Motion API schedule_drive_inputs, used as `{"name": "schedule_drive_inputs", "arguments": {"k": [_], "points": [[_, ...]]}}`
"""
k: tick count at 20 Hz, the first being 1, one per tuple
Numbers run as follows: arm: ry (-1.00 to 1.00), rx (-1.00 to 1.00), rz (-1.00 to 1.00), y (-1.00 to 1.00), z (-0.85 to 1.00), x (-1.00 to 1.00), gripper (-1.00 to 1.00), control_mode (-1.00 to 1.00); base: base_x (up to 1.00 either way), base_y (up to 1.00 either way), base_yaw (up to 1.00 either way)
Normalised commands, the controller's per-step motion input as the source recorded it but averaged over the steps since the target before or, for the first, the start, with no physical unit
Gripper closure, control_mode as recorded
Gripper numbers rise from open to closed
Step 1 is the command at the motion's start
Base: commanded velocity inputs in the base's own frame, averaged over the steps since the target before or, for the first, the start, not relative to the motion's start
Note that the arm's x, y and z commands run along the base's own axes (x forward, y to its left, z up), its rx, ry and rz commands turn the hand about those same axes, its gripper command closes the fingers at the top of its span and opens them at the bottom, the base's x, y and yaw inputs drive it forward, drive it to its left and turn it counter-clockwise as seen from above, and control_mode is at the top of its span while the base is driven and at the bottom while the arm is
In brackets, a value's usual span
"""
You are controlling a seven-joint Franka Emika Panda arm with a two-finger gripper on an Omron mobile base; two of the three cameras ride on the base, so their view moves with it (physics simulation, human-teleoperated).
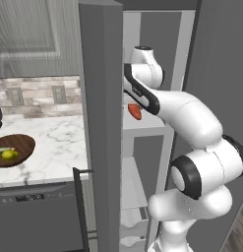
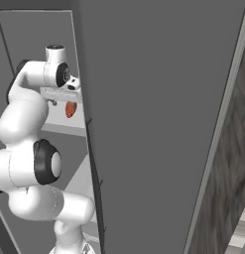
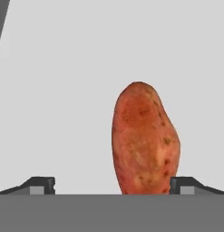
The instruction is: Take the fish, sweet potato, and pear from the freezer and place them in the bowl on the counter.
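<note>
We saw the claw with its two fingertips spread wide apart, holding nothing. One sweet potato lay between them, close to the right tip, on a white shelf inside the freezer. From the left base view that potato sat near the shelf's front edge, partly behind the arm. Farther out, one brown bowl rested by the left edge of the counter, and in it we counted one pear and one fish just beside it.
</note>
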Motion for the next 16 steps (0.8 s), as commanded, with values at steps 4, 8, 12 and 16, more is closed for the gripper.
{"name": "schedule_drive_inputs", "arguments": {"k": [4, 8, 12, 16], "points": [[-0.09, 0.0, 0.0, 0.11, -0.01, 0.0, -1.0, -1.0, 0.0, 0.0, 0.0], [0.03, -0.01, -0.06, -0.04, 0.0, 0.14, -1.0, -1.0, 0.0, 0.0, 0.0], [0.12, -0.04, -0.08, -0.02, 0.27, 0.14, -1.0, -1.0, 0.0, 0.0, 0.0], [0.0, -0.02, 0.0, 0.0, 0.34, 0.0, -1.0, -1.0, 0.0, 0.0, 0.0]]}}
